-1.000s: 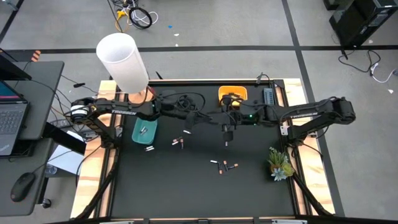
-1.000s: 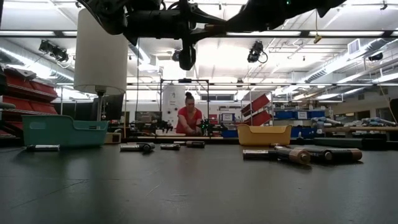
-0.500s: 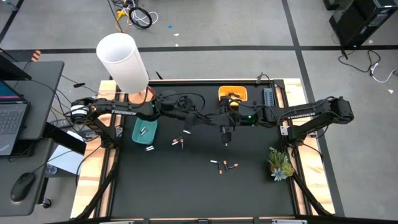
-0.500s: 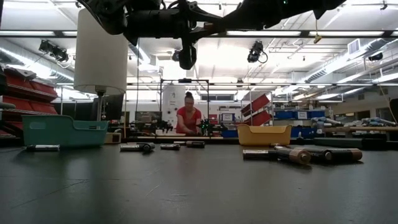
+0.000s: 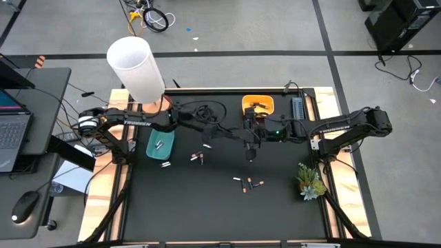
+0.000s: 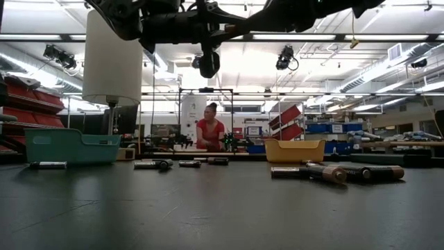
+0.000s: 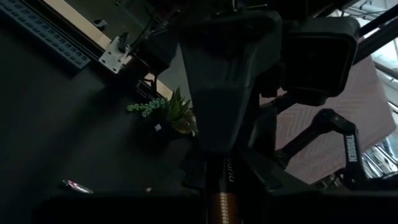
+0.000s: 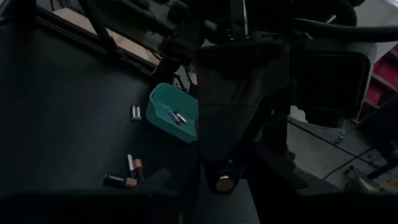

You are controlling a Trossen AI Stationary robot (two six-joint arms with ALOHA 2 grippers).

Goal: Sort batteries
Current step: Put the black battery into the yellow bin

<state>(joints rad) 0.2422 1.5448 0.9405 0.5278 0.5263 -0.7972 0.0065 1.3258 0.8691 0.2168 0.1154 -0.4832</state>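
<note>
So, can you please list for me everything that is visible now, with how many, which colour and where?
table: one, black, under both arms
teal bin: one, on the table's left part
batteries in the teal bin: two, pale
orange bin: one, at the far edge
loose batteries: several, pale or dark, scattered on the table
plant: one, green, at the right edge
white cylinder: one, beyond the far left corner
laptop: one, on a side desk at the left
person: one, red top, far behind
held battery: one, dark with a copper band, in the left gripper
left gripper: mid-table, facing the right gripper
</note>
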